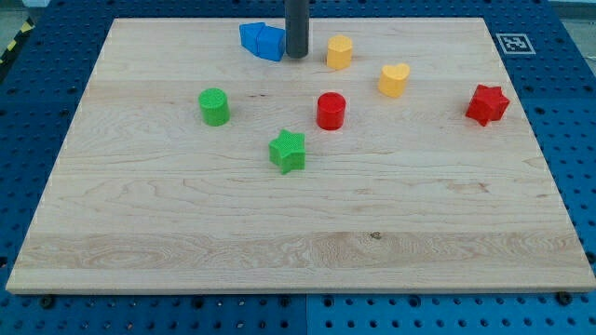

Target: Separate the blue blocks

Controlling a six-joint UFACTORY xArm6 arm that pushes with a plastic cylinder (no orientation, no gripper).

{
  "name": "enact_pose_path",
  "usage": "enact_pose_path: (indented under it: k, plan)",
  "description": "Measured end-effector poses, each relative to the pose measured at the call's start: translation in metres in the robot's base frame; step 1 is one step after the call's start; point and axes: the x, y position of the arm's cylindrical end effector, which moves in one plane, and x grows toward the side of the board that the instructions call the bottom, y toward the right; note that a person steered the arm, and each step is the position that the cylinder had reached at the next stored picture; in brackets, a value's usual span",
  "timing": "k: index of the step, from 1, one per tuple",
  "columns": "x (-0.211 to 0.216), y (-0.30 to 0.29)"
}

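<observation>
- The counter (298, 233) is a big pale wooden board, and all the blocks sit on it.
- The arm has no jaws at all, so there is nothing to open, close or hold. It ends in a dark rod that comes down from the view's top.
- The rod's end, my tip (296, 56), rests on the board near the view's top edge.
- The blue blocks (262, 41) sit pressed together in one clump. Their shapes are hard to tell apart.
- The clump lies just to the view's left of my tip, and it looks like the tip touches its right side.
- This is the thing that matters most: the tip is beside the pair, not between them. A push from here would likely slide both blocks away together.
- To split them, the tip probably has to get into the seam where the two blues meet.
- A yellow block (339, 52) is just to the view's right of the tip, so there is little room on that side.
- Another yellow block (394, 80), a red star (488, 104), a red cylinder (331, 111), a green cylinder (214, 106) and a green star (287, 151) are well apart from the blues.
</observation>
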Motion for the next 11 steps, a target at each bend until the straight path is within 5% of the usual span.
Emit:
enact_pose_path:
  k: [2,8,11]
  plan:
    - [-0.051,-0.005]
    - [-0.019,-0.109]
    - [-0.009,-0.097]
